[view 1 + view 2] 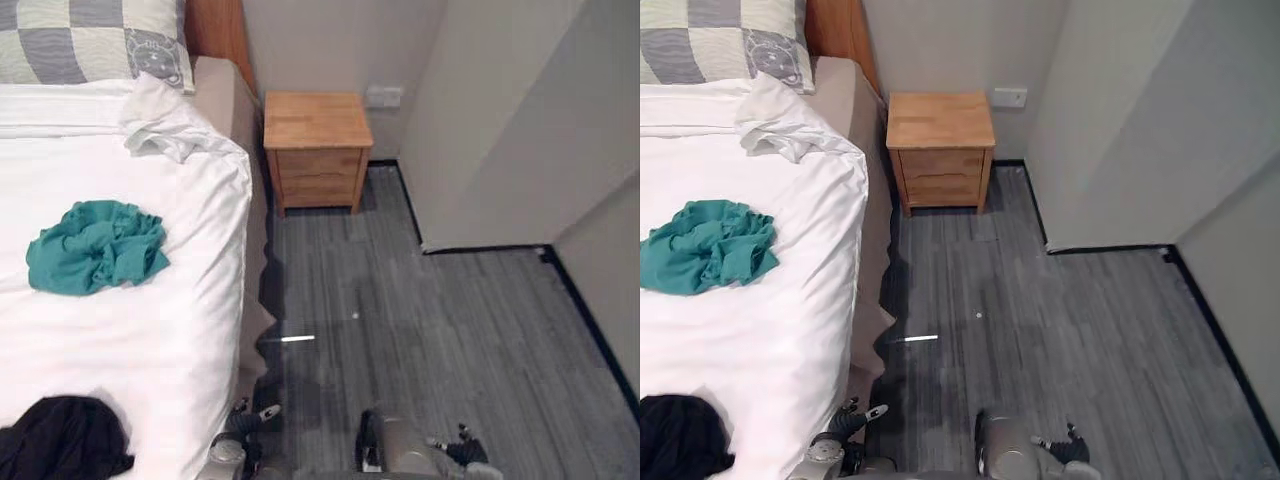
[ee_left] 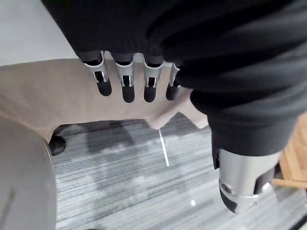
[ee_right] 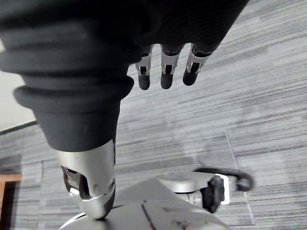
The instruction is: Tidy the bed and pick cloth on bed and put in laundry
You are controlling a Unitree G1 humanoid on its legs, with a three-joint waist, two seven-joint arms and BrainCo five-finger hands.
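At the left middle of the frame a teal cloth lies bunched on the bed, with a black cloth at lower left. The left hand and right hand hang released and empty. A grab could catch the sheet too and rumple it. The nightstand at upper centre has closed drawers.

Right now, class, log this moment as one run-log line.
pickup: unstarted | teal cloth: crumpled on bed | black cloth: bed's near edge | left robot hand: open, empty | right robot hand: open, empty
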